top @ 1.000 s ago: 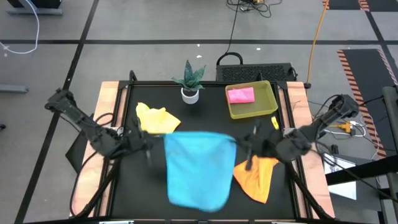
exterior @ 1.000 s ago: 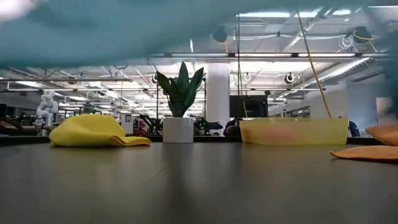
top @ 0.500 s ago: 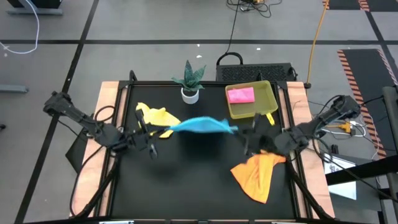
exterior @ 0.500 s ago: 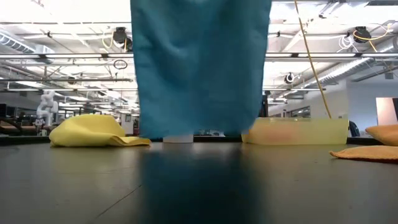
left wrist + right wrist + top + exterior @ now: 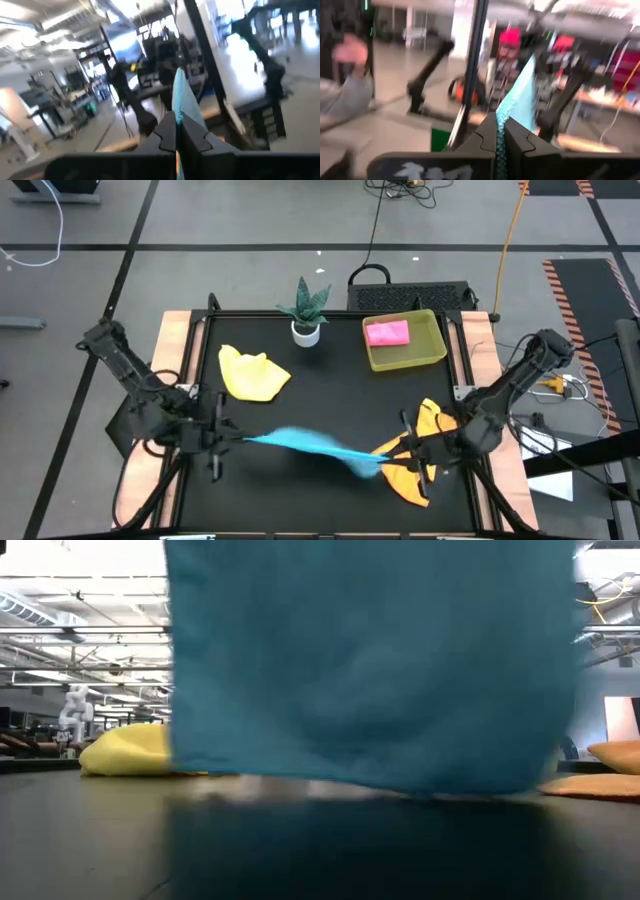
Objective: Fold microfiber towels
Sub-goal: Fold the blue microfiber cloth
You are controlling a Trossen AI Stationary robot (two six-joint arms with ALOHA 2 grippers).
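In the low view the light blue towel [image 5: 370,665] fills the frame, cut off above, hiding the plant and tray; overhead it [image 5: 310,445] smears into a blurred streak.

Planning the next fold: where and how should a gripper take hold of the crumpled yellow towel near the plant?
Probably at the flatter flap of the yellow towel that trails toward the potted plant, coming straight down from above. The rest is bunched into a mound, so a thin edge lying on the table seems easier to pinch.
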